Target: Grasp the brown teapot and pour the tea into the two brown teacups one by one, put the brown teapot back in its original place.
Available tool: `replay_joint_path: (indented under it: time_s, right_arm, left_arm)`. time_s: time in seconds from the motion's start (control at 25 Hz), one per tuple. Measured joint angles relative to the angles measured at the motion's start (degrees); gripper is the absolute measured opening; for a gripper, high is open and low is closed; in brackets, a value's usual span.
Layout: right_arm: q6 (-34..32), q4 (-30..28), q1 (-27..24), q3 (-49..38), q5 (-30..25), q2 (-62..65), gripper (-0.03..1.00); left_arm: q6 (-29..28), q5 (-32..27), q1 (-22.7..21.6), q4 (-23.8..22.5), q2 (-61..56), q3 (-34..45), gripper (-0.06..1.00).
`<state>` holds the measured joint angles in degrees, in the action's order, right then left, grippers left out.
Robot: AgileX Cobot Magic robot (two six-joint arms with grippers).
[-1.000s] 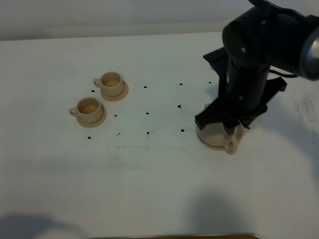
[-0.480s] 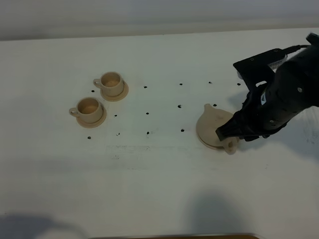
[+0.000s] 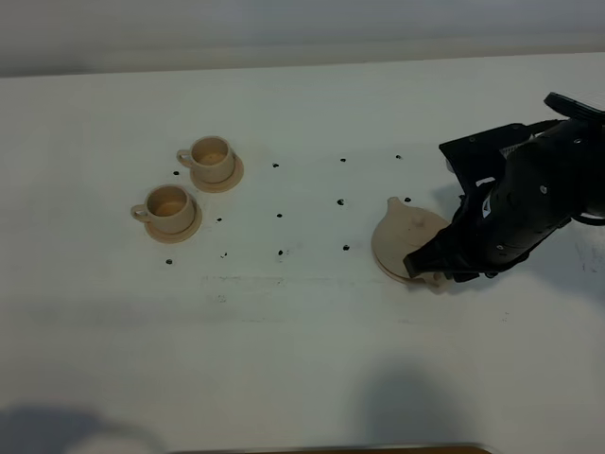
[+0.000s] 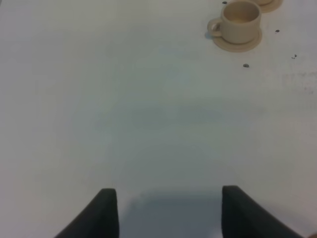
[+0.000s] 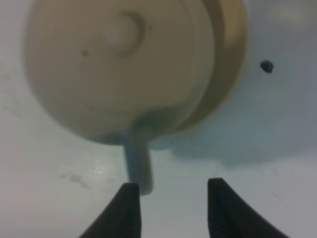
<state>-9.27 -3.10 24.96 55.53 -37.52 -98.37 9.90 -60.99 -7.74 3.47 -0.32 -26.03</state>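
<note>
The brown teapot (image 3: pixel 402 236) stands on its tan coaster disc (image 5: pixel 232 59) at the right of the table, spout toward the back left. In the right wrist view I see its lid knob (image 5: pixel 119 33) and its loop handle (image 5: pixel 137 168). My right gripper (image 3: pixel 433 269) is open at the handle's side. In the right wrist view (image 5: pixel 173 201) the handle's end lies just inside one finger (image 5: pixel 126 210), not gripped. The two brown teacups (image 3: pixel 210 158) (image 3: pixel 170 207) stand on their saucers at the left. My left gripper (image 4: pixel 168 213) is open and empty over bare table, the nearer cup (image 4: pixel 240 19) far ahead of it.
Small black dots (image 3: pixel 280 216) mark the white table between the cups and the teapot. The right arm's black body (image 3: pixel 529 203) hangs over the table right of the teapot. A second saucer's edge (image 4: pixel 270 4) shows in the left wrist view.
The right arm has swung from over the teapot to its right and come low, so the teapot's top now shows. The teapot and cups have not moved.
</note>
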Motion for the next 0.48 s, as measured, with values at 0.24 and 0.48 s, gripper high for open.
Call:
replay_joint_path:
  time_s: [0.24,0.48]
  right_arm:
    - [0.0,0.1,-0.4,0.0,0.3,-0.1,0.31]
    - [0.0,0.8,-0.4,0.0,0.8,-0.1,0.33]
  left_arm:
    - [0.0,0.0,0.0,0.0,0.0,0.0,0.53]
    - [0.0,0.0,0.0,0.0,0.0,0.0,0.53]
